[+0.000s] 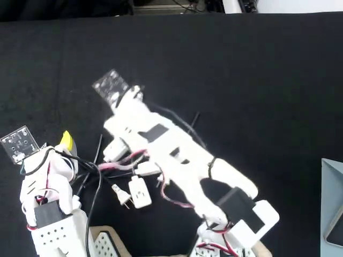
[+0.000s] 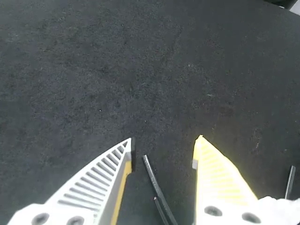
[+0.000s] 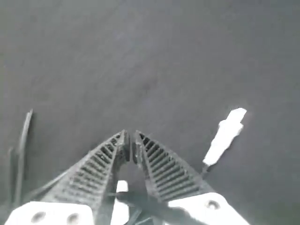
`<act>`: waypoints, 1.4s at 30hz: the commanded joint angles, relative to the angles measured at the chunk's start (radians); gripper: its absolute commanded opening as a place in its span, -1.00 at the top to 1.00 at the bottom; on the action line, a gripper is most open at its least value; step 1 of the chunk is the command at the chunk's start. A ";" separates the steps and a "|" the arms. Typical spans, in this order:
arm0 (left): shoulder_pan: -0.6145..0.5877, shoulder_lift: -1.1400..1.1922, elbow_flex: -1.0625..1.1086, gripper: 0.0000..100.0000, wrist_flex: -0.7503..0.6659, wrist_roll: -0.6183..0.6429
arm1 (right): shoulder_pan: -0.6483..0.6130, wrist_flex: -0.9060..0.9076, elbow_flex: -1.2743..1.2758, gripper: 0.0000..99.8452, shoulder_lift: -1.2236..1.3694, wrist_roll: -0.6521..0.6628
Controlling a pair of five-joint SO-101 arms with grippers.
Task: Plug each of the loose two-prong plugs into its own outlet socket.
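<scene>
Partly open, the left tool (image 2: 165, 140) hovers low over the bench (image 1: 241, 69). One finger is ribbed white plastic and the other is solid yellow, and both taper to wedge points. A thin, glossy black cable (image 2: 152, 178) runs across the cloth between them. The right tool (image 3: 131, 137) has its two ribbed, triangular fingers pressed almost together, tip to tip. A slim white moulded piece (image 3: 225, 136) with a stepped outline lies flat on the bench off to one side of it, apart from the fingers.

From above, the two-prong plug (image 1: 122, 195) lies between the two arm bases, near the left arm's side. It is small and white, and its metal prongs point down and toward the outlet block (image 1: 140, 191) just beside it. That block is white, smooth and boxy. The bench cover is matte black with a fine, felt-like grain.
</scene>
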 commanded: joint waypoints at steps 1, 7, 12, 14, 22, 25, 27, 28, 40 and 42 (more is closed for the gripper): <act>-0.007 -0.009 -0.012 0.57 -0.025 0.003 | 0.084 -0.002 -0.104 0.98 -0.013 -0.003; -0.007 -0.009 -0.012 0.57 -0.025 0.003 | 0.106 0.038 -0.108 0.97 -0.021 -0.009; -0.008 -0.009 -0.012 0.57 -0.025 0.003 | 0.017 0.143 -0.120 0.94 -0.054 -0.011; -0.013 -0.009 -0.012 0.56 -0.029 0.003 | -0.011 0.195 -0.130 0.83 -0.113 -0.011; -0.015 -0.009 -0.044 0.56 -0.032 0.003 | -0.029 0.535 -0.317 0.46 -0.440 -0.011; -0.007 -0.002 -0.081 0.56 -0.025 -0.052 | -0.028 0.687 -0.433 0.48 -0.516 -0.011; -0.005 -0.002 -0.101 0.56 -0.025 -0.075 | -0.018 0.789 -0.496 0.52 -0.549 -0.012; -0.005 -0.002 -0.110 0.56 -0.025 -0.080 | 0.000 0.845 -0.521 0.54 -0.559 -0.012; 0.131 0.109 -0.472 0.56 0.252 -0.235 | 0.279 1.252 -0.539 0.92 -0.579 -0.087; 0.154 0.213 -0.559 0.56 0.290 -0.238 | 0.319 1.318 -0.538 0.91 -0.579 -0.087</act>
